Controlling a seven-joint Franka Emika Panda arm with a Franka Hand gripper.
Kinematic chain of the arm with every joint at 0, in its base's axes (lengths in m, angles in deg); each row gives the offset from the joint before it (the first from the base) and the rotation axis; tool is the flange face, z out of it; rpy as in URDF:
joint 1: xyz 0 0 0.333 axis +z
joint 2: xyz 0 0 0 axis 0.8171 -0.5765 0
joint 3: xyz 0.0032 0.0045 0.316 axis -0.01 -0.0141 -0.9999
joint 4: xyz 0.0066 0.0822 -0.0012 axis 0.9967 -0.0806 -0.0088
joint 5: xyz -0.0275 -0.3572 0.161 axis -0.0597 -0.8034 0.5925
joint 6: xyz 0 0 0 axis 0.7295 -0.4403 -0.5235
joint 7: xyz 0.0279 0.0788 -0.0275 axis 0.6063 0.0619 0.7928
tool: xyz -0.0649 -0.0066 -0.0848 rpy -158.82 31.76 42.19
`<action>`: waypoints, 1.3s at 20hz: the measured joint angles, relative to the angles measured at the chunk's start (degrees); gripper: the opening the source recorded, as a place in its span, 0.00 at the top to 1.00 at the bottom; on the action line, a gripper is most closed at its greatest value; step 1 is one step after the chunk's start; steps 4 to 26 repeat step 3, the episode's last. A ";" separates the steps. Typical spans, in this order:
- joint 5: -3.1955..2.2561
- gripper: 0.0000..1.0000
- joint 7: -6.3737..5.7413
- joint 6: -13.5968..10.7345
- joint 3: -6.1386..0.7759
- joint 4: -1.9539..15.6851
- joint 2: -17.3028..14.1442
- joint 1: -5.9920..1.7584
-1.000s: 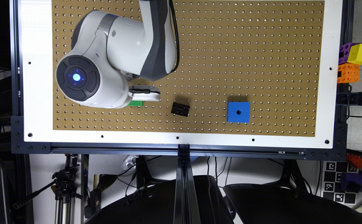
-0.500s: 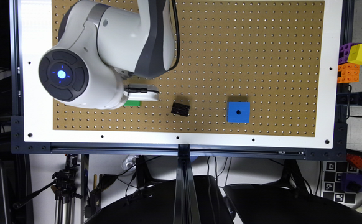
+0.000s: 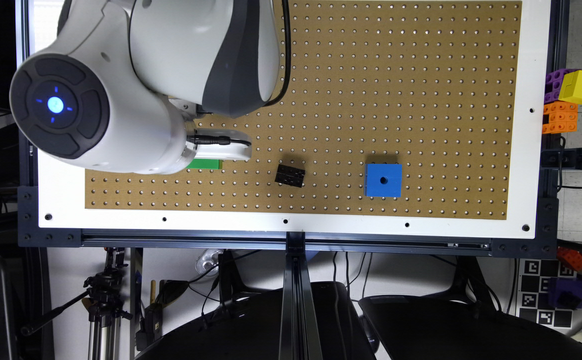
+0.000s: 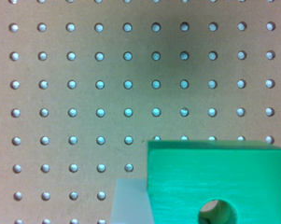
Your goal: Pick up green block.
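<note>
Legend, exterior view, left to right: over the last second the white arm's head has grown larger and drifted toward the view's left, which suggests a rise, while the green block (image 3: 204, 163) peeks from under the gripper (image 3: 221, 150); the black brick (image 3: 290, 175) and blue cube (image 3: 383, 180) lie well apart to its right on the pegboard (image 3: 421, 100). In the wrist view the green block (image 4: 214, 179) sits close, a pale finger (image 4: 128, 200) against one side, so a grasp seems likely, with the gripper clenched. Its holed face points at the wrist camera; being cubic, it has no evident long axis.
</note>
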 joint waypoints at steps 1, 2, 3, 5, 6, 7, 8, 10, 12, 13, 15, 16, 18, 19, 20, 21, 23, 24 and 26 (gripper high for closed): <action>0.00 1.00 0.00 -0.12 0.00 0.00 0.21 0.00; 0.00 1.00 0.00 -0.36 0.00 0.00 0.44 0.00; 0.00 1.00 0.00 -0.55 0.00 0.00 0.59 0.00; 0.00 1.00 0.00 -0.55 0.00 0.00 0.59 0.00; 0.00 1.00 0.00 -0.55 0.00 0.00 0.59 0.00; 0.00 1.00 0.00 -0.55 0.00 0.00 0.59 0.00; 0.00 1.00 0.00 -0.55 0.00 0.00 0.59 0.00; 0.00 1.00 0.00 -0.55 0.00 0.00 0.59 0.00; 0.00 1.00 0.00 -0.55 0.00 0.00 0.59 0.00; 0.00 1.00 0.00 -0.55 0.00 0.00 0.59 0.00; 0.00 1.00 0.00 -0.55 0.00 0.00 0.59 0.00; 0.00 1.00 0.00 -0.55 0.00 0.00 0.59 0.00; 0.00 1.00 0.00 -0.55 0.00 0.00 0.59 0.00; 0.00 1.00 0.00 -0.55 0.00 0.00 0.59 0.00; 0.00 1.00 0.00 -0.55 0.00 0.00 0.59 0.00; 0.00 1.00 0.00 -0.55 0.00 0.00 0.59 0.00; 0.00 1.00 0.00 -0.55 0.00 0.00 0.59 0.00; 0.00 1.00 0.00 -0.55 0.00 0.00 0.59 0.00; 0.00 1.00 0.00 -0.55 0.00 0.00 0.59 0.00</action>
